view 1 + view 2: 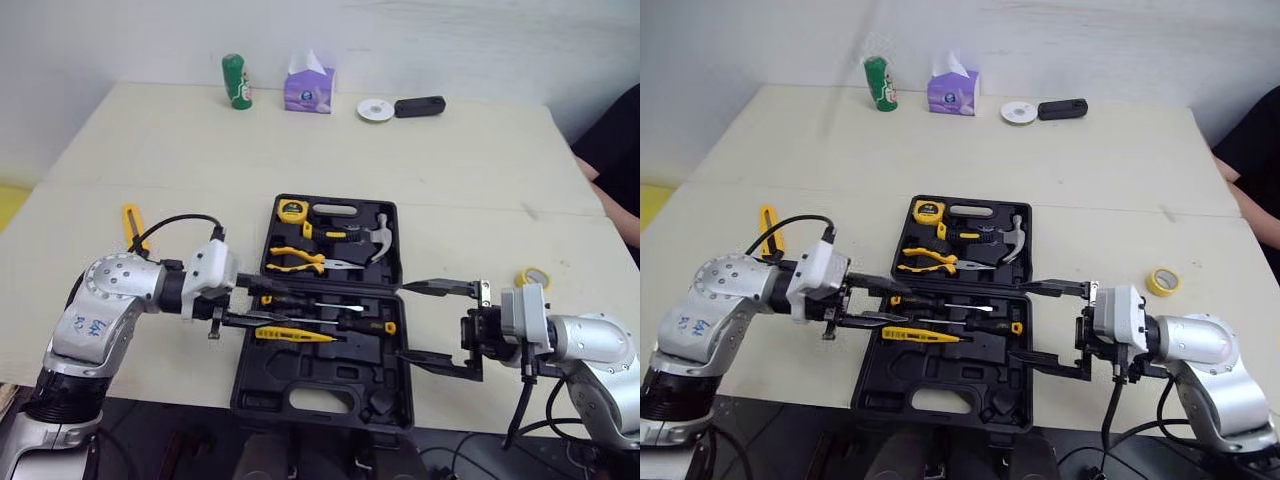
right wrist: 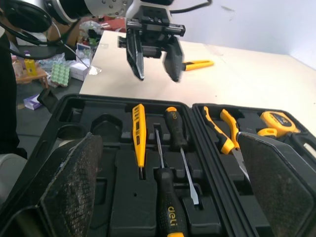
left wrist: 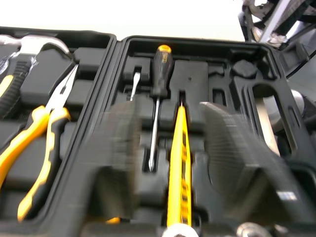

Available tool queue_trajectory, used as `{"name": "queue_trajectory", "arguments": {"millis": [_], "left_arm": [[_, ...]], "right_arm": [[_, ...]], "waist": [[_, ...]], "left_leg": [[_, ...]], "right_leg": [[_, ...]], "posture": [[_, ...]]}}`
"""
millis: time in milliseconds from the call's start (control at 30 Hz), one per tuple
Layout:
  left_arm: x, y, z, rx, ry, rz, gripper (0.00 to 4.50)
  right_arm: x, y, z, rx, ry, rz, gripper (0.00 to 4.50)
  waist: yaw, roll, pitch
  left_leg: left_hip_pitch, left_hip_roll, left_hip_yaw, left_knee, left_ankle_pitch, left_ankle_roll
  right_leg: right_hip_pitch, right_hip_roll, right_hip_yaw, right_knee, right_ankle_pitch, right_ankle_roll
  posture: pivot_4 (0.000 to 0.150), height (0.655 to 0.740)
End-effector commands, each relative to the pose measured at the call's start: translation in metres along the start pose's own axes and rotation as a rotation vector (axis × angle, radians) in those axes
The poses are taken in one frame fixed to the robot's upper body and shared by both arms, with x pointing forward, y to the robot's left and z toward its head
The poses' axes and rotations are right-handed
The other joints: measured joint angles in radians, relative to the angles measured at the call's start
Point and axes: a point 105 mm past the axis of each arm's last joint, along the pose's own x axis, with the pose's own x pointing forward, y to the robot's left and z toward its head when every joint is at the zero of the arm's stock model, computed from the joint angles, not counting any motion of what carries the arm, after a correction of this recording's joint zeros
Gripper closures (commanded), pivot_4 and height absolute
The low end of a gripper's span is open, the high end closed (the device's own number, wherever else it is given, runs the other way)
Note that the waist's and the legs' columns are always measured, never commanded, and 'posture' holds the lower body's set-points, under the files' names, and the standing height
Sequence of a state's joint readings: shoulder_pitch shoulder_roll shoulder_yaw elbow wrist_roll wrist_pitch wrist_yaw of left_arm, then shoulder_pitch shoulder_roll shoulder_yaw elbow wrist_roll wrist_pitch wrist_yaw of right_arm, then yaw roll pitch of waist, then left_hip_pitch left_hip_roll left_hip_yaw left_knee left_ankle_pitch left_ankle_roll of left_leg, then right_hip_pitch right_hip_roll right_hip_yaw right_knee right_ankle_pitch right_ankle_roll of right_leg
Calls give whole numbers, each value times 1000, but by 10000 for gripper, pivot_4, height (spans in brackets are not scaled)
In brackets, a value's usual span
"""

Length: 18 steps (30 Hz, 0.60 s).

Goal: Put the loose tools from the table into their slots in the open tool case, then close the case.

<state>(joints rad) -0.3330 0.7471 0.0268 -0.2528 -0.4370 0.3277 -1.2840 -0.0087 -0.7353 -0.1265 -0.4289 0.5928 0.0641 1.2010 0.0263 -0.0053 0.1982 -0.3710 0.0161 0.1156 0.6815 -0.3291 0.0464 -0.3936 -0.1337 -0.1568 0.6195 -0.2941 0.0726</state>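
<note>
Case (image 1: 300, 378) lies open and flat at the near edge of the table (image 1: 450, 170), between the two arms. Its far half holds a tape measure (image 1: 291, 210), pliers (image 1: 295, 260) and a hammer (image 1: 378, 238). The near half holds two screwdrivers (image 1: 300, 300) and a yellow tester (image 1: 295, 336) lying side by side, with several moulded slots bare toward the near edge. The left gripper (image 1: 250, 303) hovers at the case's left edge over the tool handles, closing but holding nothing yet. The right gripper (image 1: 435, 325) is at the right edge, spread wide and also empty. Loading looks unfinished: a yellow knife (image 1: 132, 225) lies on the table well to the left of the case, and a tape roll (image 1: 533, 277) sits just beyond the right arm. The likely next move is for the left arm to shut its gripper where it is, over the tools. Closing the case comes only after that, once both grippers are out of the hinge's path.
</note>
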Motion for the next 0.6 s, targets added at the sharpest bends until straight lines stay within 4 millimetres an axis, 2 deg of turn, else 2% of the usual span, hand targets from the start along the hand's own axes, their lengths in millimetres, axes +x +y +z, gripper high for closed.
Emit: {"name": "queue_trajectory", "arguments": {"millis": [33,67,300,400,500,600], "left_arm": [[3,-7,5,55,-91,3,42046],[5,-7,2,52,-95,12,44531],[22,-12,-23,70,-43,-17,44531],[26,-6,-28,67,-44,-1,44531],[30,-6,-46,52,20,-15,44531],[30,-7,-54,13,28,-13,44531]], "right_arm": [[-5,0,4,-31,-2,-18,0],[-6,0,3,-30,1,-22,0],[-6,3,0,-27,12,-13,0],[-5,2,0,-27,10,-6,0],[-7,2,0,-30,19,5,0],[-8,2,0,-32,20,6,0]], "waist": [[1,0,0],[0,0,0],[-3,0,0],[-3,0,0],[-2,0,0],[-2,0,0]], "left_leg": [[0,0,0,0,-1,0],[0,0,0,0,-1,0],[0,0,0,0,-1,0],[0,0,0,0,-1,-1],[0,0,0,0,-1,0],[0,0,0,0,-2,0]], "right_leg": [[0,0,0,0,0,0],[0,-1,0,0,0,0],[0,0,0,-1,0,1],[0,0,0,-1,0,1],[0,0,0,-1,0,1],[0,0,0,-1,0,1]], "posture": [[1500,7400],[1500,7400],[1500,7400],[1500,7400],[1500,7400],[1500,7400]]}}
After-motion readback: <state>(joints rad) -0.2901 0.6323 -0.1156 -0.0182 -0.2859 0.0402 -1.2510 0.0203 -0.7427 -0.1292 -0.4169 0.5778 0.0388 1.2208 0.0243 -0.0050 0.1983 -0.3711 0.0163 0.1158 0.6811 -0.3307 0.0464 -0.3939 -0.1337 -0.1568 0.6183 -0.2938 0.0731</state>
